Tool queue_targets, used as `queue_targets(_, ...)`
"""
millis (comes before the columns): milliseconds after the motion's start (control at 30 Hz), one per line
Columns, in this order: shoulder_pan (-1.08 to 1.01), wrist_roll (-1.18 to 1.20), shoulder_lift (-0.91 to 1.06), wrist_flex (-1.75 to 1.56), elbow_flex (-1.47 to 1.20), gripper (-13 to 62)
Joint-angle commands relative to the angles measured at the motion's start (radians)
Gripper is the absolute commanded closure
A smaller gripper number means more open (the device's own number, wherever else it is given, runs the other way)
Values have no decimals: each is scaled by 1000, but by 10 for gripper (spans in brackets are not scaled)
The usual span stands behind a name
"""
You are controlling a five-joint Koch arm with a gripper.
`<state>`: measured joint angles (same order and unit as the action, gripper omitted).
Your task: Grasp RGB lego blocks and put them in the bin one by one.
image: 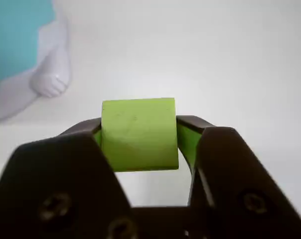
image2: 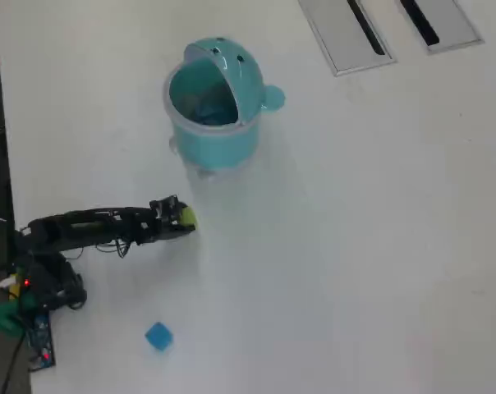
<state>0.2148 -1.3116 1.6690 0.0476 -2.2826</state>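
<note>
- The arm (image2: 92,226) reaches rightward across the white surface (image2: 355,246), below the bin (image2: 219,123) in the overhead view.
- The tool (image: 139,137) pinches the yellow-green block (image: 139,134) from both sides; the block is cube-like, so no long axis shows.
- The blue block (image2: 158,336) lies flat, well below the bin.
- The bin stands upright, lid tipped back, its knob pointing right.

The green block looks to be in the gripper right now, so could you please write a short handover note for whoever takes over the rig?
Gripper: shut on the green block, which sits between the two jaws in the wrist view.
Bin: upright on the white table, lid tipped back and mouth open, beyond the gripper in the overhead view.
Blue block: lying loose on the table near the arm's base.
Red block: not visible in either view; whether it is already in the bin cannot be told.
Done: green block grasped.
Left: carry it over the bin and release it, then fetch the blue block.
</note>
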Motion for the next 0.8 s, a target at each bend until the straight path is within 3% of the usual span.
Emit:
queue_targets(0, 23, 32, 71, -74, 84, 330)
queue_targets(600, 216, 150, 268, -147, 198, 331)
queue_targets(667, 241, 175, 282, -184, 222, 370)
queue_targets(767, 276, 175, 287, -196, 282, 369)
